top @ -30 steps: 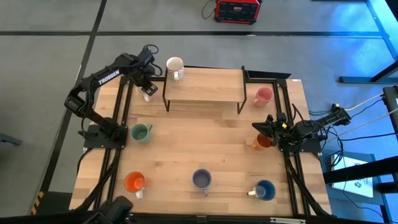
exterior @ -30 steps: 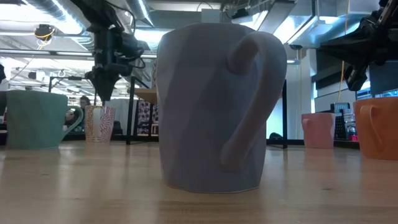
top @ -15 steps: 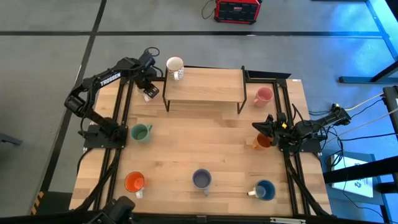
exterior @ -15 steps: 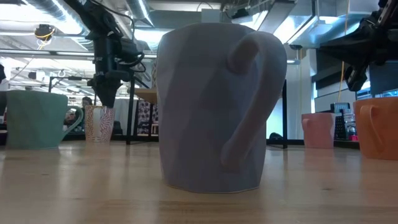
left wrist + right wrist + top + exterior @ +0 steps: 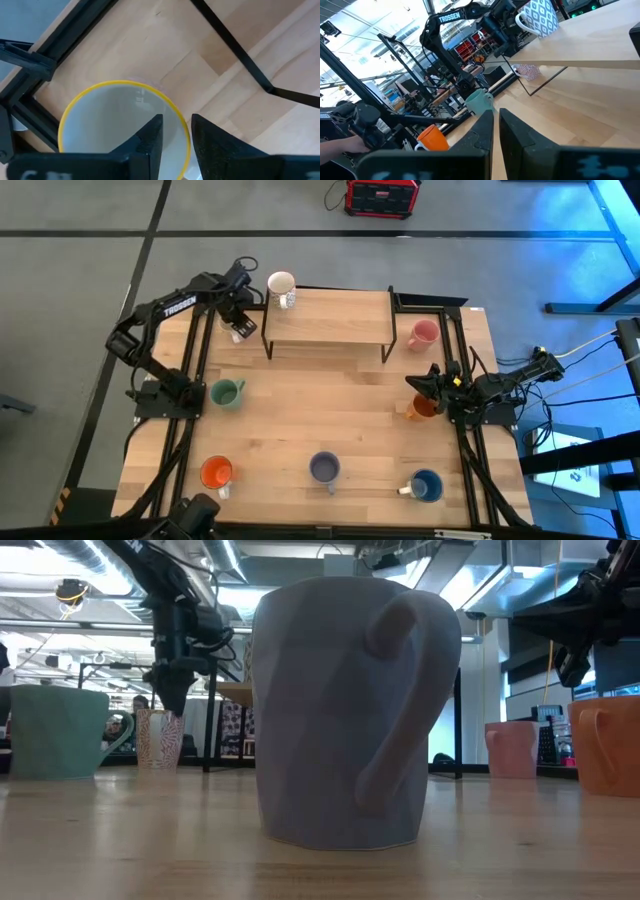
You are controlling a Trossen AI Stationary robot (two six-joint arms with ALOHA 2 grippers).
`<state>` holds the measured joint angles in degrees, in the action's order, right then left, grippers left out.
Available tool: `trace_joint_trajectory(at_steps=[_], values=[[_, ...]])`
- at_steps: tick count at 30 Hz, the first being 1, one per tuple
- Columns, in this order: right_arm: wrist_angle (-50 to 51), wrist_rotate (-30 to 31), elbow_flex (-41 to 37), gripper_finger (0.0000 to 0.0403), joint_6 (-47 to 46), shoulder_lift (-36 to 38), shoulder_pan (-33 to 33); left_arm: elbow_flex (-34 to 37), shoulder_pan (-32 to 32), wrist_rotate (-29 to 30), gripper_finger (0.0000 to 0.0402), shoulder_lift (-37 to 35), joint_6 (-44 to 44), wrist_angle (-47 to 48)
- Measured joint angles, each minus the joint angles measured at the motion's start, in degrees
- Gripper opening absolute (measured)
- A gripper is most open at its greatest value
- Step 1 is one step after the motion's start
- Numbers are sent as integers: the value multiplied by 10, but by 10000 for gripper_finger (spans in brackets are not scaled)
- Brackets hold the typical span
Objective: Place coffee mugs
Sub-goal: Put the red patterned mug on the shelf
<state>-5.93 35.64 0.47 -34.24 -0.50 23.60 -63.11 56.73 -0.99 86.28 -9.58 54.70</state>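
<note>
A white mug with a yellow rim (image 5: 120, 125) and a red-patterned wall (image 5: 160, 738) stands on its base at the table's far left, beside the wooden shelf (image 5: 327, 318). My left gripper (image 5: 177, 135) points down over it. One finger is inside the mug and one outside, with a gap still between them. In the high view the gripper (image 5: 238, 328) hides part of the mug. My right gripper (image 5: 432, 385) is shut and level at the table's right side, above the amber mug (image 5: 420, 408). My left gripper comes from above and straddles the mug's rim (image 5: 188, 137) on the side toward the shelf. White inner wall shows between the inner finger (image 5: 152, 137) and the rim. The outer finger (image 5: 205, 140) stands right against the rim; whether it touches, I cannot tell.
A white mug (image 5: 281, 285) sits on the shelf's far left corner. The pink mug (image 5: 423, 334) stands at the right. On the table are a pale green mug (image 5: 226, 392), an orange mug (image 5: 216, 473), a lavender-grey mug (image 5: 324, 468) and a blue mug (image 5: 426, 485). The shelf's black leg (image 5: 235, 50) is close by.
My left gripper has come down onto the yellow-rimmed mug, so that its fingertips now reach the rim. The mug has stayed where it was.
</note>
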Motion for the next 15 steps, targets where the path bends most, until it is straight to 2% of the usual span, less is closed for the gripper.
trace_joint_trajectory(at_steps=[15], values=[[0,2,0,19,0,0,0,0,0,2,64,30,-10,-3]])
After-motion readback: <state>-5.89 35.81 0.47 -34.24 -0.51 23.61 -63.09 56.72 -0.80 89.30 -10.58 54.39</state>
